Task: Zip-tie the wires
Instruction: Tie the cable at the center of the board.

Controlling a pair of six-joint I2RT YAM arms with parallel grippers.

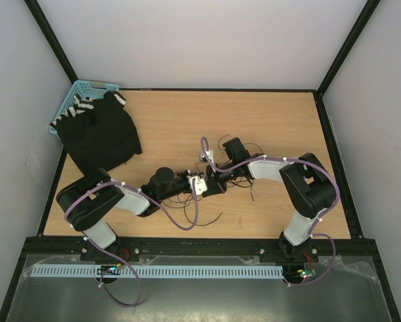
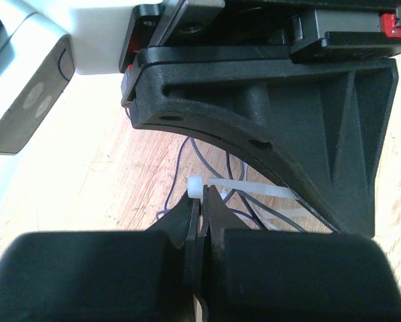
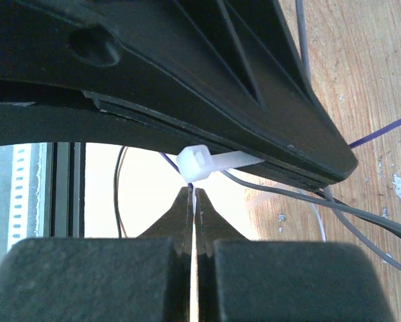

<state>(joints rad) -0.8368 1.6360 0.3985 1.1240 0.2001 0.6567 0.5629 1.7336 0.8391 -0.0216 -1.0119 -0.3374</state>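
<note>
Cinching step, by the look of things, at mid-table (image 1: 187, 121).
Right wrist view: right gripper (image 3: 194, 201) pressed together, apparently nipping the thin white tail of the zip tie (image 3: 199, 163) just under its head.
Left wrist view: left gripper (image 2: 200, 204) likewise pressed together, tips touching the head; cannot tell whether actually pinching it.
Wires (image 3: 371, 220) running beside the strap, trailing over the wood.
Next, probably: draw tail away from head, steadily, keeping wires inside the loop.

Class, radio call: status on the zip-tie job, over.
Left gripper shut on the zip tie, beside its head. Right gripper shut on its strip. Wires loose around it; bundled or not, cannot tell. Grippers crowd each other.
</note>
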